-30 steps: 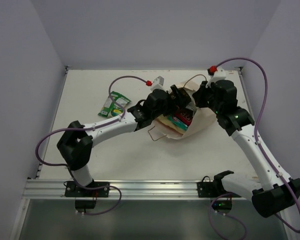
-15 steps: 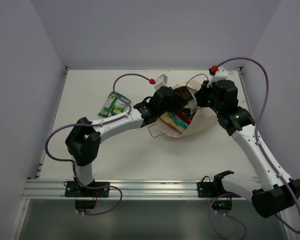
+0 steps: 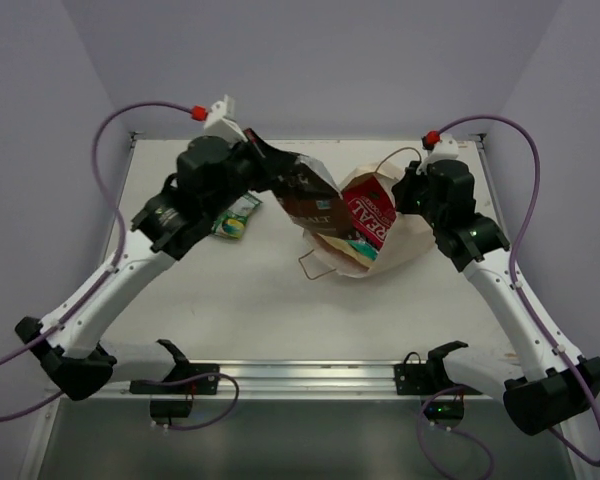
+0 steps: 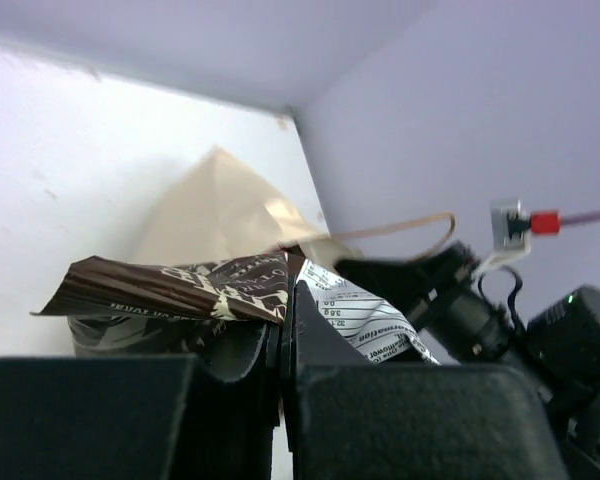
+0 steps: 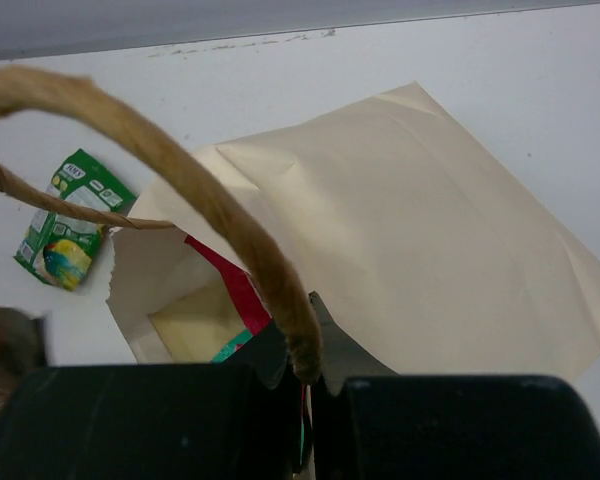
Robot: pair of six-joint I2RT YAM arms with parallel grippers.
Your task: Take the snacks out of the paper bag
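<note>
Just left of the paper bag (image 3: pixel 410 245), the left claw (image 3: pixel 263 163) is pinching the dark brown packet (image 3: pixel 302 195) aloft; the right claw (image 3: pixel 405 190) is clamping the handle (image 5: pixel 230 235).

White links (image 3: pixel 510 290), black joints (image 3: pixel 450 195), purple cables (image 3: pixel 480 118)

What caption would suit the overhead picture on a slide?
Left gripper holds a brown packet by the bag, which the right gripper grips.

Tilted red packet (image 3: pixel 371 212) inside paper bag (image 3: pixel 410 244).
</note>
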